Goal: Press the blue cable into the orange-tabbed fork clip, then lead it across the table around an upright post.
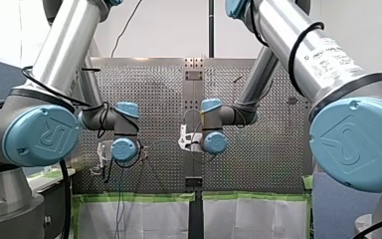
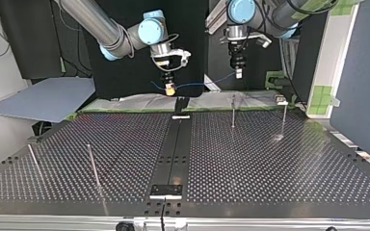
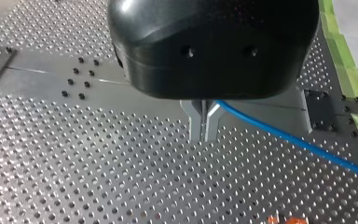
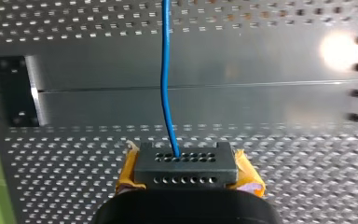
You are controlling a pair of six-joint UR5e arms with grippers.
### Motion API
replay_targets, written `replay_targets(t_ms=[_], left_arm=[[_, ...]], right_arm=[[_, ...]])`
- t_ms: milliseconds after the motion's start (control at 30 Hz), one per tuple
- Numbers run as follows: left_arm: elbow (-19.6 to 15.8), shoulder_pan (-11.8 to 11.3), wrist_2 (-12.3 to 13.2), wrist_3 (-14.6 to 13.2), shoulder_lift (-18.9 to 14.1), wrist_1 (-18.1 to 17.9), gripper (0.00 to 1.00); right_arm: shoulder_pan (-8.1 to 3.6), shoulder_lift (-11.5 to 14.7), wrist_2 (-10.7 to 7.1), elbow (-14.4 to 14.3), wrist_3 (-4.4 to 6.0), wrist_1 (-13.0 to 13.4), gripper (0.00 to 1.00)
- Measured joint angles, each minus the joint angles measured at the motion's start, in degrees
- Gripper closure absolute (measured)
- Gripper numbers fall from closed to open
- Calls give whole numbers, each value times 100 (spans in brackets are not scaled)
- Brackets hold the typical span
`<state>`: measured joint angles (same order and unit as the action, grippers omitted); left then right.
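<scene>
Right gripper clamped on cable between yellow pads. Left gripper: metal fingers closed on same cable. Both hang above table, well apart.

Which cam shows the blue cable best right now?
Right wrist view: the blue cable runs unobstructed from my right end effector out over the table. Left wrist view shows a slanting stretch, top view a thin distant span, front view almost nothing.
</scene>
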<state>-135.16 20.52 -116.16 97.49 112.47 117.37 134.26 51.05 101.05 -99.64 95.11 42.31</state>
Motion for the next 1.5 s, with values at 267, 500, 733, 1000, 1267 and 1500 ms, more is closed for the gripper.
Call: replay_targets(t_ms=[267, 500, 733, 1000, 1267, 1500], left_arm=[[65, -442, 437, -71, 130, 15, 91], [260, -779, 539, -20, 448, -130, 88], [364, -1007, 546, 79, 815, -248, 88], [401, -1071, 636, 92, 1299, -255, 88], [719, -1098, 852, 157, 1655, -137, 85], [1151, -1116, 909, 286, 1945, 36, 85]], right_arm=[[-16, -494, -81, 153, 7, 114, 100], [-32, -728, -109, 301, 8, 126, 100], [-77, -765, -137, 474, 9, 112, 100], [-101, -998, -162, 722, 18, 11, 100], [-105, -1260, -207, 921, 21, -52, 100], [-188, -1297, -220, 961, 3, -37, 100]])
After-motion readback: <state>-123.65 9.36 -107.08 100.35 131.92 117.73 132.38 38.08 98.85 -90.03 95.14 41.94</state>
